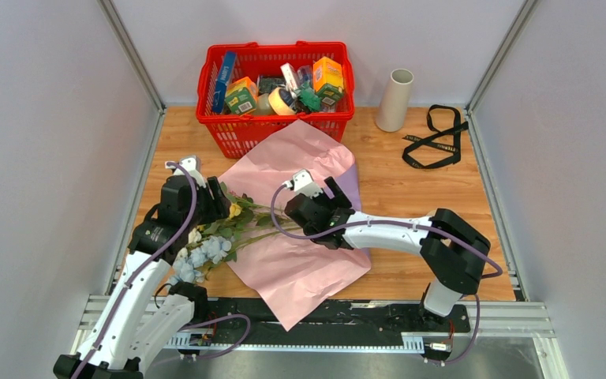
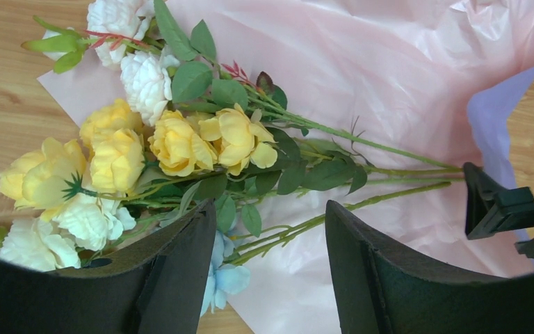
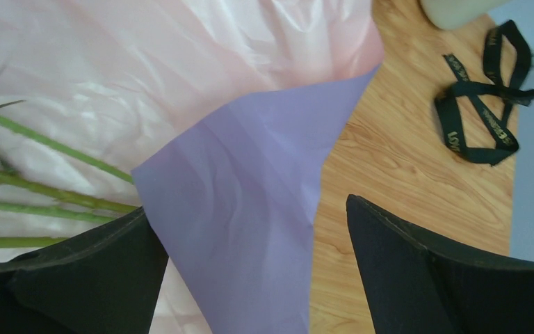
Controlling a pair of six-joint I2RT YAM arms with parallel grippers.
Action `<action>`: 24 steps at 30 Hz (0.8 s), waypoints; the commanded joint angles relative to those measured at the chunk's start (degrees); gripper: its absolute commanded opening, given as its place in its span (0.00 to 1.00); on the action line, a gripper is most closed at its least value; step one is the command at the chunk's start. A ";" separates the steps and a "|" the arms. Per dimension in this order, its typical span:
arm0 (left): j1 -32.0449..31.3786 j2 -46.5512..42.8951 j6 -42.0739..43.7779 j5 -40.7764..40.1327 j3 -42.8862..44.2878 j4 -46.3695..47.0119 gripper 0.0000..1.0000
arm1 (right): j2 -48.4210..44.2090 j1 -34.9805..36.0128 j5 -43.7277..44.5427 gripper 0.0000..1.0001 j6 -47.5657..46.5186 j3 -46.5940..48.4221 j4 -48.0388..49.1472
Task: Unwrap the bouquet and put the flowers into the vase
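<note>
The bouquet lies unwrapped: a pink paper sheet (image 1: 300,264) is spread flat but for its right edge, which is folded over and shows its lilac back. The flowers (image 1: 219,230) lie across the pink sheet's left side, with blooms toward the left arm and stems pointing right. My left gripper (image 2: 268,209) is open high above the flowers (image 2: 361,174), on the bloom side (image 2: 181,142). Open too, my right gripper (image 3: 247,205) hovers over the lilac fold (image 3: 250,209) past the stem ends (image 3: 42,191), holding nothing. The beige vase (image 1: 395,99) stands upright at the back right.
A red basket (image 1: 229,130) full of groceries stands at the back, touching the pink sheet's far corner. The black ribbon (image 1: 435,138) lies loose on the wood right of the vase. Grey walls close the table's left and right sides.
</note>
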 commanded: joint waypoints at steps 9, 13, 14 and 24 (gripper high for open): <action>0.02 -0.36 1.18 -2.15 0.50 -0.57 0.67 | -9.53 -9.56 10.12 0.96 18.78 -3.52 -20.83; 0.10 -0.36 1.09 -2.41 0.50 -0.66 0.67 | -13.66 -14.04 9.33 0.95 23.19 -5.36 -24.62; 0.11 -0.53 1.09 -2.41 0.50 -0.66 0.67 | -14.72 -15.01 8.89 0.95 23.98 -5.80 -25.15; 0.10 -0.36 1.27 -2.68 0.67 -0.92 0.67 | -19.74 -16.87 6.43 0.94 30.93 -4.94 -30.68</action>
